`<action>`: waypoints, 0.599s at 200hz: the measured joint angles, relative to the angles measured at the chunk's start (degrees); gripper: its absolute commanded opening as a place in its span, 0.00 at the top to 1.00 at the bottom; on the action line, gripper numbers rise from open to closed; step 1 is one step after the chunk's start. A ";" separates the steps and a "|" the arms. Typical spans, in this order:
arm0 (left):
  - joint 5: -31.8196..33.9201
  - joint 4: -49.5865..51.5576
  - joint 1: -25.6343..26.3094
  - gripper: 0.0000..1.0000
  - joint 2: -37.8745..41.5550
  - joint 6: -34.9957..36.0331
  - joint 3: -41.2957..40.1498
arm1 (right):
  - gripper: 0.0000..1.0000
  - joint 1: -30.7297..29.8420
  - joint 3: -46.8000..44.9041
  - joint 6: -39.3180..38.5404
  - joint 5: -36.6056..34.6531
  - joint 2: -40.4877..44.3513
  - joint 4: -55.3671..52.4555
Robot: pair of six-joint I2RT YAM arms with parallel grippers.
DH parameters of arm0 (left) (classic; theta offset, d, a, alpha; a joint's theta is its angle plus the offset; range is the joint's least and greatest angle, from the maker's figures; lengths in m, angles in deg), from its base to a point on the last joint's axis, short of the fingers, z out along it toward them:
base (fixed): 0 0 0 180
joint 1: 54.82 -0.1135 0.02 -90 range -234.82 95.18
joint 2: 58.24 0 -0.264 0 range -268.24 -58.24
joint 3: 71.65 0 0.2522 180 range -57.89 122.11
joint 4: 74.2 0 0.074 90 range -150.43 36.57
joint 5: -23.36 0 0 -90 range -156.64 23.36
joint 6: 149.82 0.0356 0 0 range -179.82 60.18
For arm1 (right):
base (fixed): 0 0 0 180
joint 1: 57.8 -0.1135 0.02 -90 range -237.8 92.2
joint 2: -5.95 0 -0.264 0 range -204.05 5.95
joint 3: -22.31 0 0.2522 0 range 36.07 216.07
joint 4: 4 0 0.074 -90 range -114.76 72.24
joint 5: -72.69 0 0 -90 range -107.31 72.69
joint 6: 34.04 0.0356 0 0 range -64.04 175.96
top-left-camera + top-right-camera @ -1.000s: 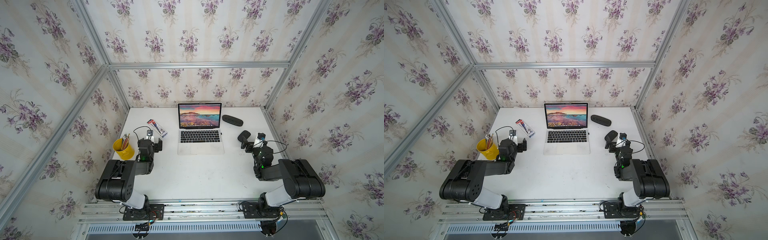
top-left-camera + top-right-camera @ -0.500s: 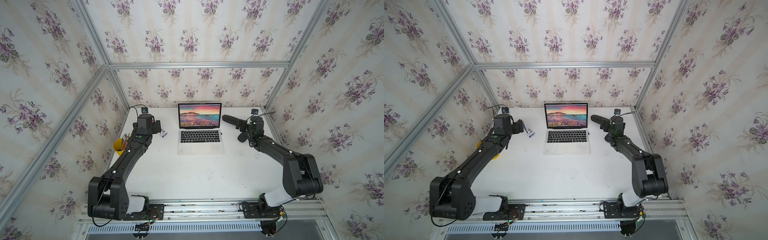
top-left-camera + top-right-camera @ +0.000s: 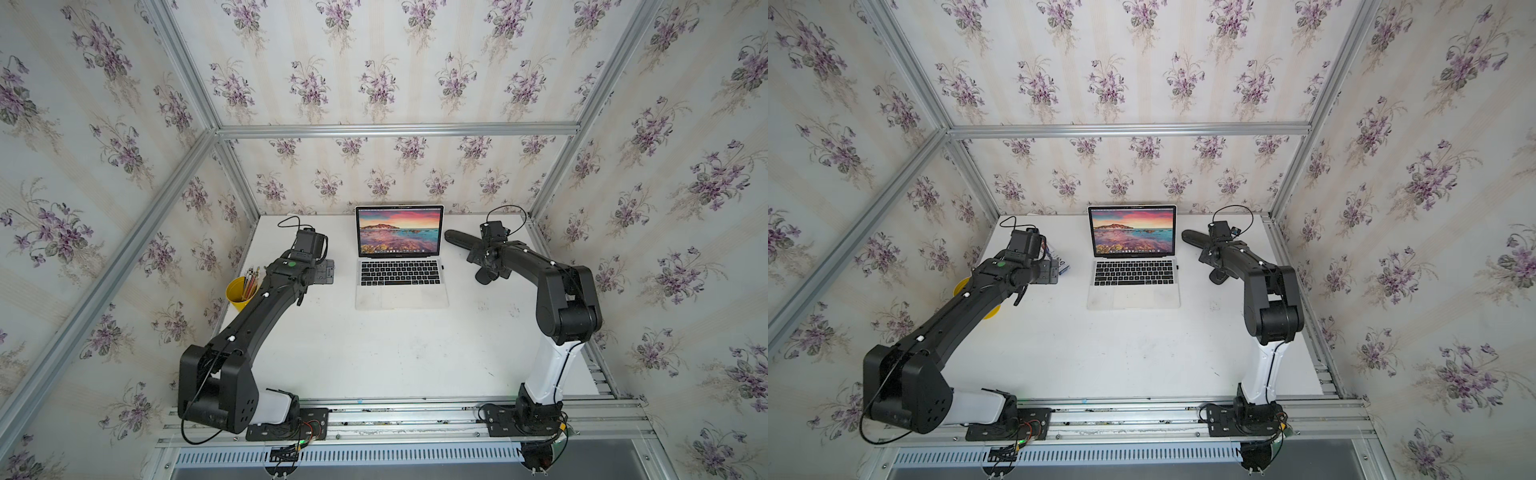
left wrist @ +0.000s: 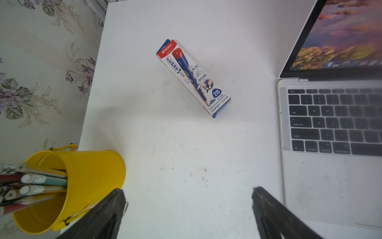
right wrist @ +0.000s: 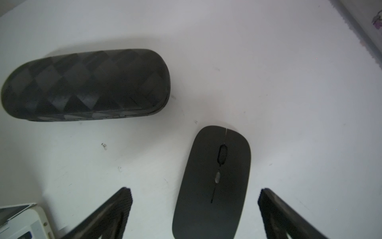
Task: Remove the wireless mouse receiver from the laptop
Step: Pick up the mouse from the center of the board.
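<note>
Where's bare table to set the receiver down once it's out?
Free: the broad table stretch in front of the laptop, and the strip between pencil box and laptop. Crowded: right of the laptop, case and mouse; left edge, the yellow cup.

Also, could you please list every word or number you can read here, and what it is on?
"M&G": red band on the pencil box.
"2B": blue circle on that box.
"esc", "tab", "caps lock", "shift", "fn", "control", "Q", "W", "A", "Z": laptop keys.
Too small or blurred: the box's small print and the farther keys.
None on the mouse or case.
</note>
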 measured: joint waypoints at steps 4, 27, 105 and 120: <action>0.24 0.31 0.28 0.01 -0.52 0.00 0.37 | 0.00 0.00 0.57 0.57 0.04 -0.55 -0.72; 1.62 1.95 1.95 0.01 -3.10 0.44 1.40 | 0.00 0.11 1.75 2.25 0.20 -1.97 -3.21; 3.28 3.21 4.02 0.01 -9.57 1.92 3.06 | 0.00 0.57 1.92 3.85 1.73 -5.05 -5.84; 3.43 3.23 4.09 0.01 -10.56 2.01 3.28 | 0.03 0.74 1.92 3.98 1.57 -5.38 -5.14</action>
